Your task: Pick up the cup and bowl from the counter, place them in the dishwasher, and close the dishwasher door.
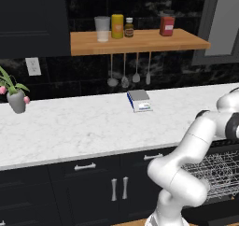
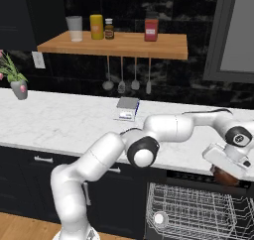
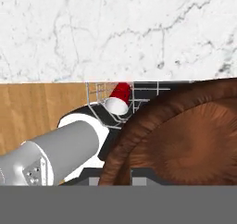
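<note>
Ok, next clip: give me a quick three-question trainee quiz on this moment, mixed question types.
1. True or false: the bowl is held by the gripper above the open dishwasher.
2. Where is the red cup? A) on the counter B) in the dishwasher rack C) on the wooden shelf
3. Fill in: the dishwasher door is ____.

Key: 1 true; 2 B, seen in the hand view lying in the wire rack; 3 open.
</note>
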Controlling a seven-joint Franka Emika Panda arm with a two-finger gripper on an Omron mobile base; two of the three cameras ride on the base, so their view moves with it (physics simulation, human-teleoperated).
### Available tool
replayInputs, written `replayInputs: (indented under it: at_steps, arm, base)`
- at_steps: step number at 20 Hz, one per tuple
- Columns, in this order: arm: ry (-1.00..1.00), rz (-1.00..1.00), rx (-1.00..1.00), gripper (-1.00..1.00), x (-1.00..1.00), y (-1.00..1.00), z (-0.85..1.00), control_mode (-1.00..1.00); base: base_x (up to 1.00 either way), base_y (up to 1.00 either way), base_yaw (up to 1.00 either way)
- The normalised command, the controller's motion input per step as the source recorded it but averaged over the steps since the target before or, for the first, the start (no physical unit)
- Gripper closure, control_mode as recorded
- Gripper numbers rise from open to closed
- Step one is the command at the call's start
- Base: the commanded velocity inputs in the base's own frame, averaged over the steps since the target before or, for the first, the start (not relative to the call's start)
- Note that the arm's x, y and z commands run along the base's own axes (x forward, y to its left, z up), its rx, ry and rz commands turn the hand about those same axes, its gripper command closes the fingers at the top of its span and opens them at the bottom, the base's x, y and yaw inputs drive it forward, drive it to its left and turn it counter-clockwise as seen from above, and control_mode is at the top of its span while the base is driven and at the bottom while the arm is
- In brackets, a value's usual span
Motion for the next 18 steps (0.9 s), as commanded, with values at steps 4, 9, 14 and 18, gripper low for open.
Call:
replayInputs:
  at_steps: [4,9,14,18]
  arm:
    - [-0.24,0.15,0.05,1.0,-1.0,0.06,0.0,-1.0]
    - [-0.33,0.13,0.0,1.0,-1.0,0.28,0.0,-1.0]
    - [-0.34,0.06,-0.08,1.0,-0.75,0.32,0.0,-1.0]
    - [-0.07,0.0,-0.23,1.0,-0.1,0.54,0.0,-1.0]
  base:
    - [0.0,0.0,0.0]
    - [0.0,0.0,0.0]
    - [0.0,0.0,0.0]
    - [0.0,0.0,0.0]
